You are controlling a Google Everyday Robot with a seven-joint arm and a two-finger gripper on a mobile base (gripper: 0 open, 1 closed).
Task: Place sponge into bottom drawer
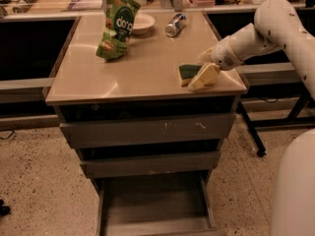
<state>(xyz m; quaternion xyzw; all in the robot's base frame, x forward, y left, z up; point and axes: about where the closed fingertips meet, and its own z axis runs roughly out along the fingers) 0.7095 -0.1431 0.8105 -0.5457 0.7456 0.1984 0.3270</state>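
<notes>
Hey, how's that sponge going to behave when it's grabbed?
The sponge looks like soft foam, so it will probably squash and weigh little. It lies flat, so rolling seems unlikely. The end effector sits at its edge, near a front corner of the tabletop.

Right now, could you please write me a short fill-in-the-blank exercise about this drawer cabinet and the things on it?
1. The sponge lies on the ____ of the cabinet, not in a drawer.
2. The gripper is down at the ____, near the front edge.
3. Of the three drawers, only the bottom drawer stands ____.
4. The metal can lies on its ____.
Missing words: top; sponge; open; side.
</notes>
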